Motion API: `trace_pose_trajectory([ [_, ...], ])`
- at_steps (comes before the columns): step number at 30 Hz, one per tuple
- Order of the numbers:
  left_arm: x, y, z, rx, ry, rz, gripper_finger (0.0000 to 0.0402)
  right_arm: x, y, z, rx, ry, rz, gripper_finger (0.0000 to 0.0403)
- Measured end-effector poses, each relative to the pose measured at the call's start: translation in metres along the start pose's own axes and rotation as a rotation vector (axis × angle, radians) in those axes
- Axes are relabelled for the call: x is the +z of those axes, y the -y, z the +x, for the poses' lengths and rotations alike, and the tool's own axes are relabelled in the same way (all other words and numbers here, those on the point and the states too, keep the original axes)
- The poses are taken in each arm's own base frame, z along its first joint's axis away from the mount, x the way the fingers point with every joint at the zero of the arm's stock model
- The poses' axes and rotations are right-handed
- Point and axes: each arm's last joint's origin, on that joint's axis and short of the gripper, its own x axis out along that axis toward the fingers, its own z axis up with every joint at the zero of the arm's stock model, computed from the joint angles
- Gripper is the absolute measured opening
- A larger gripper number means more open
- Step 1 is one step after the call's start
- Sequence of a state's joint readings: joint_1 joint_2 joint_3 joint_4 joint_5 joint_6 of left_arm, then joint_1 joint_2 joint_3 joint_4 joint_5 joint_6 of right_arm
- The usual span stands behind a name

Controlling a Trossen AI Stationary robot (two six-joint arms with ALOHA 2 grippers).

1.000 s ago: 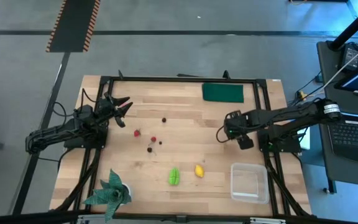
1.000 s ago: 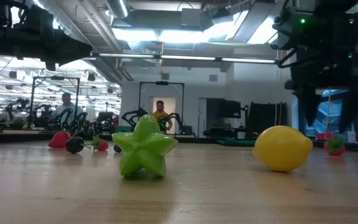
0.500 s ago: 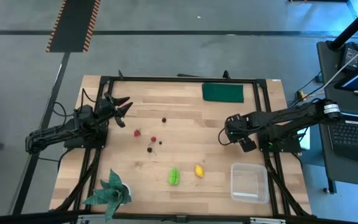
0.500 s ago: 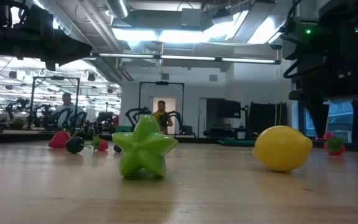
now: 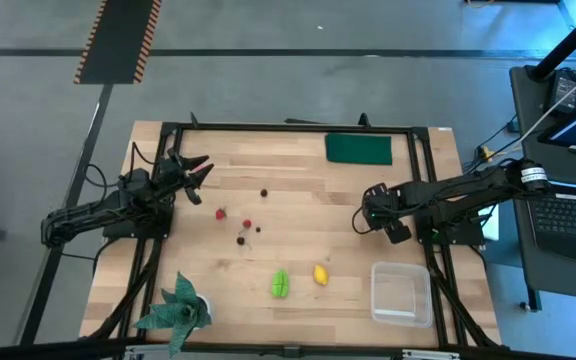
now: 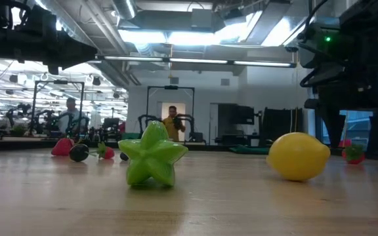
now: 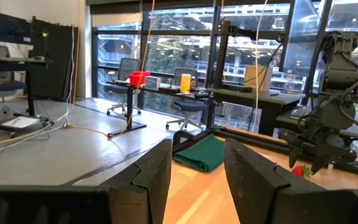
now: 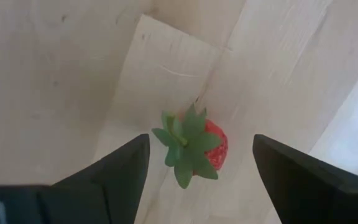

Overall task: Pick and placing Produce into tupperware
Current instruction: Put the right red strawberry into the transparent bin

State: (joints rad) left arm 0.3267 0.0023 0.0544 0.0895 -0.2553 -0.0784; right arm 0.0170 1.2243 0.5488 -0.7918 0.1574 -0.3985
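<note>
Since a second ago the right pincer (image 8: 197, 174) has come down slightly and narrowed a little; its fingers stand spread over a small red strawberry with green leaves (image 8: 194, 148), not yet gripped. Left pincer (image 5: 196, 172) waits, part-spread.

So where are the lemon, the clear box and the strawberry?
lemon (image 6: 298, 156): low view, middle of its yellow skin.
clear box (image 5: 401, 316): high view, its near rim.
strawberry (image 8: 216, 146): right wrist view, red flesh beside the leaves.

Star fruit (image 5: 280, 283) left of lemon (image 5: 320, 274); tupperware (image 5: 402, 319) right of both
</note>
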Motion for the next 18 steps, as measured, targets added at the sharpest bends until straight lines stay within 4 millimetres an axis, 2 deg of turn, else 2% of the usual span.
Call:
trace_pose_trajectory([
  [12,0.000,0.000,0.000,0.017,0.001,0.000,0.0140,0.006,-0.001,0.021,0.052,-0.116,-0.025,0.0284],
  [18,0.000,-0.001,0.000,0.018,0.001,0.001,0.0140,0.006,-0.002,0.021,0.057,-0.112,-0.026,0.0259],
])
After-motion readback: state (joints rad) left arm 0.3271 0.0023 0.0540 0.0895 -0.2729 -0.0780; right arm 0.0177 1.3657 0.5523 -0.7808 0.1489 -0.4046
